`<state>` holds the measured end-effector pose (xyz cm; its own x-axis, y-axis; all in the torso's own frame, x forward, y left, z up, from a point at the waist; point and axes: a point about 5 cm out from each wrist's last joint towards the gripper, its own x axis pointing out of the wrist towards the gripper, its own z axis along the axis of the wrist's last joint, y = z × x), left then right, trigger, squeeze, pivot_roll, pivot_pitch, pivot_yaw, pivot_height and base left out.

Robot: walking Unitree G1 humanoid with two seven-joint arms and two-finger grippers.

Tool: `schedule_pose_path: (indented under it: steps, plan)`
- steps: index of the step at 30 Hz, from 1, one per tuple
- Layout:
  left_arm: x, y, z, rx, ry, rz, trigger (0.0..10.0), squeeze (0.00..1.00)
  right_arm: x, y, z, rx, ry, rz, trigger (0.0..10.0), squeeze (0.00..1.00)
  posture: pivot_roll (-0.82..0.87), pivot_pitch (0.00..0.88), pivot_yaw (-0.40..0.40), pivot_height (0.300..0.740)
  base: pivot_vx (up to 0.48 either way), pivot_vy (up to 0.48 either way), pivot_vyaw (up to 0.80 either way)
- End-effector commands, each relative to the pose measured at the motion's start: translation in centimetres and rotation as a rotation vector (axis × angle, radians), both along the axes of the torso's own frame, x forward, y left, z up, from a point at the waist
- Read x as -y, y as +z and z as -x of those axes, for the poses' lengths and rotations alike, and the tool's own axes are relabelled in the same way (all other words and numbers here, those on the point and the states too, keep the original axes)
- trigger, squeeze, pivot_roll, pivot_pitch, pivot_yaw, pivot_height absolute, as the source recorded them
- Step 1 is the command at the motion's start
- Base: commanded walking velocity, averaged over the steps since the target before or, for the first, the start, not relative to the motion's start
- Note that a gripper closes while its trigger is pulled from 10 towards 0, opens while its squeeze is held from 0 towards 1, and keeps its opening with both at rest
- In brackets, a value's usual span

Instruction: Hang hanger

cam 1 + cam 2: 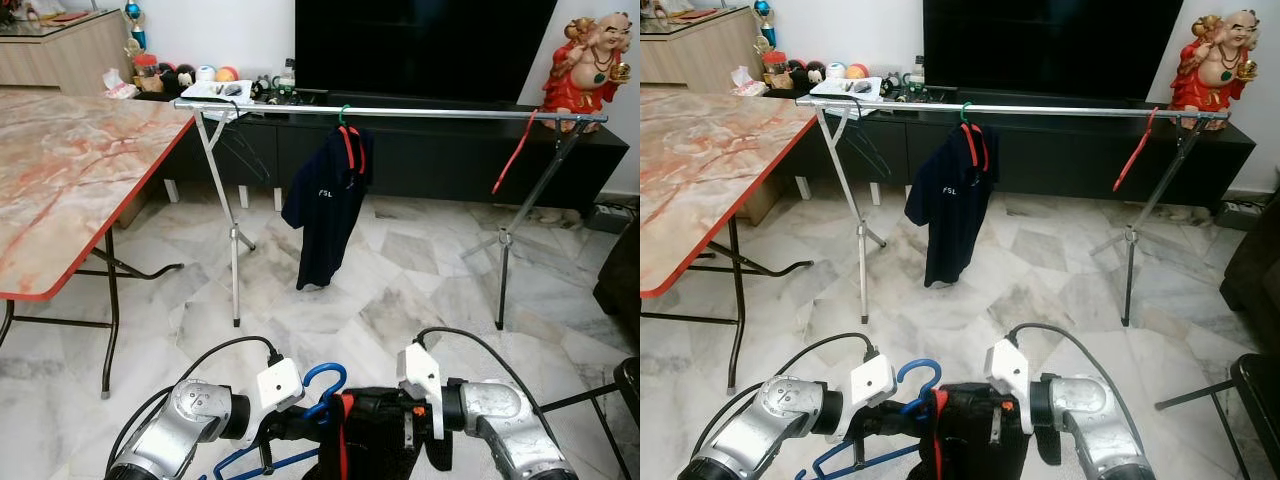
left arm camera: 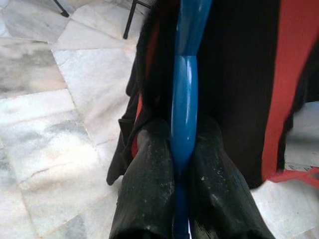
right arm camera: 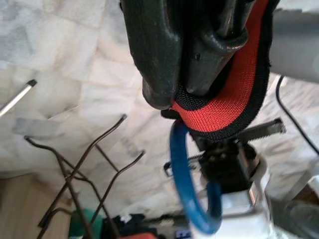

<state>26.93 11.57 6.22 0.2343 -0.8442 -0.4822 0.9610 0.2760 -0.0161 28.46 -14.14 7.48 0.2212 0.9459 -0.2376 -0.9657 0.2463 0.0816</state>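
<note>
The left end effector (image 2: 182, 149) is closed on the stiff, blue hanger (image 1: 325, 385); the right end effector (image 3: 197, 89) pinches the soft black-and-red garment (image 1: 375, 430), well short of the drying rack rail (image 1: 400, 112).

Blue hanger (image 1: 326, 384) bearing black garment (image 1: 375, 440)

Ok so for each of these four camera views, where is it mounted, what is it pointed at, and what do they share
Left eye: on the head, facing forward and down at the rail; both silver arms show.
Right eye: beside it, same scene, dark shirt hanging.
Left wrist: looks along the left gripper, jaws shut on the blue hanger.
Right wrist: looks along the right gripper, jaws shut on the red-and-black collar.
Shared: the blue hanger shows in all four.
</note>
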Motion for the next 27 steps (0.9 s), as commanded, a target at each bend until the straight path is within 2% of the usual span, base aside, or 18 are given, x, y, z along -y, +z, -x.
schedule_pose_path:
  steps: [1,7,8,11,12,13,16,18,21,22,23,27]
  plan:
    - [-0.1,0.2,0.0,0.003,0.001,0.01,0.0,0.0,0.1,1.3,-0.7,0.04,-0.038,-0.055,0.0,0.0,0.11,0.036,-0.055,0.74,0.0,0.0,0.0]
    - [-0.3,0.1,0.1,0.001,0.011,0.008,0.0,0.0,0.8,1.2,-0.3,0.035,-0.097,-0.078,0.0,0.0,0.11,0.036,-0.056,0.74,0.0,0.0,0.0]
    - [-0.8,-0.1,0.1,0.0,0.027,0.001,0.0,0.0,1.6,0.6,0.4,0.028,-0.116,-0.039,0.0,0.0,0.11,0.039,-0.056,0.74,0.0,0.0,0.0]
    - [-1.7,0.0,0.0,0.011,0.068,-0.003,0.0,0.0,3.4,-0.4,1.3,0.015,-0.177,0.026,0.0,0.0,0.11,0.04,-0.056,0.74,0.0,0.0,0.0]
    - [-1.7,0.0,0.0,0.011,0.068,-0.003,0.0,0.0,3.4,-0.4,1.3,0.015,-0.177,0.026,0.0,0.0,0.11,0.04,-0.056,0.74,0.0,0.0,0.0]
    - [-2.2,0.2,-0.1,0.019,0.088,-0.003,0.0,0.0,4.5,-0.8,1.6,0.011,-0.229,0.052,0.0,0.0,0.1,0.044,-0.056,0.74,0.0,0.0,0.0]
    - [-2.5,0.3,-0.1,0.021,0.092,-0.007,0.0,0.0,5.0,-1.0,1.7,0.013,-0.258,0.066,0.0,0.0,0.1,0.044,-0.056,0.74,0.0,0.0,0.0]
    - [-3.0,0.2,-0.1,0.018,0.097,-0.02,0.0,0.0,6.0,-1.1,1.4,0.04,-0.352,0.095,0.0,0.0,0.1,0.046,-0.052,0.74,0.0,0.0,0.0]
    - [-3.7,0.1,0.1,0.011,0.103,-0.034,0.0,0.0,7.9,-0.9,0.4,0.102,-0.576,0.117,0.0,0.0,0.1,0.046,-0.05,0.74,0.0,0.0,0.0]
    - [-3.7,0.1,0.1,0.011,0.103,-0.034,0.0,0.0,7.9,-0.9,0.4,0.102,-0.576,0.117,0.0,0.0,0.1,0.046,-0.05,0.74,0.0,0.0,0.0]
    - [-4.1,0.1,0.2,0.008,0.113,-0.04,0.0,0.0,8.6,-0.9,0.0,0.112,-0.674,0.121,0.0,0.0,0.1,0.044,-0.05,0.74,0.0,0.0,0.0]
    - [-5.1,0.0,0.4,0.004,0.141,-0.055,0.0,0.0,9.8,-1.0,-0.5,0.115,-0.824,0.151,0.0,0.0,0.1,0.045,-0.05,0.74,0.0,0.0,0.0]
